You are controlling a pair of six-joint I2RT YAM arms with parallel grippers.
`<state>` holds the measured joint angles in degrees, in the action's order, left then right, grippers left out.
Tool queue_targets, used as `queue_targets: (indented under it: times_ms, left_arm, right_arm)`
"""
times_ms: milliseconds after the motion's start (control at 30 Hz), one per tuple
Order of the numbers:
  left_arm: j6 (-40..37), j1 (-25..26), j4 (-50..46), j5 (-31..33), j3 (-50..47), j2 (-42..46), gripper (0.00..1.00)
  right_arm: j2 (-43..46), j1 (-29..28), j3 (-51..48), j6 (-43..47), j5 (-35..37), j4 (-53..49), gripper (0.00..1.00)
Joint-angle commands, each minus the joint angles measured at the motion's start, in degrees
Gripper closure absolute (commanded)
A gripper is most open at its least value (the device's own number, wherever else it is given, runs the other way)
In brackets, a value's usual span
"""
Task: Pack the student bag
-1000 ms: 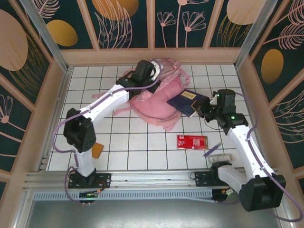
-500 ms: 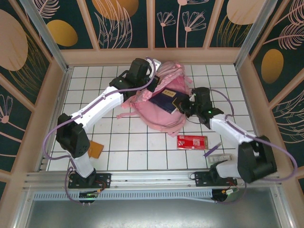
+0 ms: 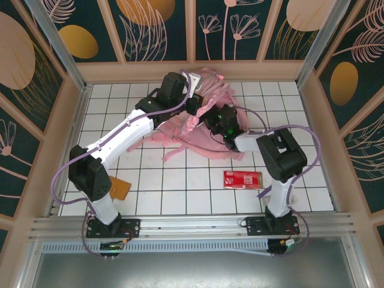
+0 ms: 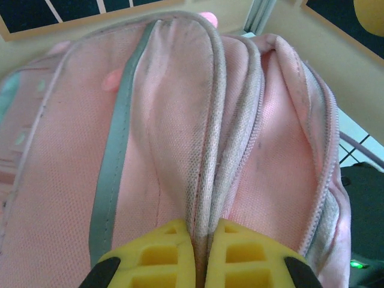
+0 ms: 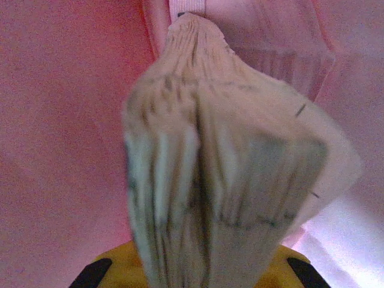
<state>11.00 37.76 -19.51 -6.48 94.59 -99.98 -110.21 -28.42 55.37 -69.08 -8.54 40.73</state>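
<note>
The right gripper (image 5: 201, 271) clamps a book (image 5: 228, 180) between its yellow jaws. The pale, fanned page edges stand straight ahead of it, and pink bag (image 5: 60, 120) fabric lies close on every side.

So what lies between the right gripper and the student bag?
A book, pages fanned, held in the right gripper, inside the student bag; right wrist view.

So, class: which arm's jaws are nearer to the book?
Right. The right arm has its jaws shut on the book, with pink fabric all round. The left arm pinches a seam of the student bag from outside, not touching the book.
</note>
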Motion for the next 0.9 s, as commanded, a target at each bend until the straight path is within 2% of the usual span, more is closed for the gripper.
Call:
queue_targets:
  times_ms: [0, 133, 367, 567, 700, 867]
  left_arm:
    - [-1.8, 0.5, 9.7, -4.6, 3.0, 5.1, 1.00]
    - [-5.1, 0.2, 7.6, -3.2, 5.0, 4.8, 1.00]
    - [-5.9, -2.6, 6.9, -1.8, 3.5, 6.0, 1.00]
    - [-5.7, -3.1, 7.4, -1.7, 3.0, 6.0, 1.00]
    - [-4.2, -3.1, 7.7, -4.4, 2.4, 6.0, 1.00]
    - [-2.4, -3.1, 9.0, -7.9, 1.5, 6.4, 1.00]
  right_arm:
    - [-3.7, -0.1, 3.6, 4.5, 0.7, 7.6, 1.00]
    - [-1.7, -0.8, -0.1, 7.6, -7.0, 12.4, 1.00]
    - [13.4, -0.9, -9.8, 13.1, -8.2, 4.1, 1.00]
    - [19.3, -1.7, -11.5, 14.1, -6.1, -1.3, 1.00]
    - [16.0, -1.6, -8.4, 14.5, -4.0, -2.4, 1.00]
    - [5.5, -2.2, -1.8, 11.3, -0.2, 2.9, 1.00]
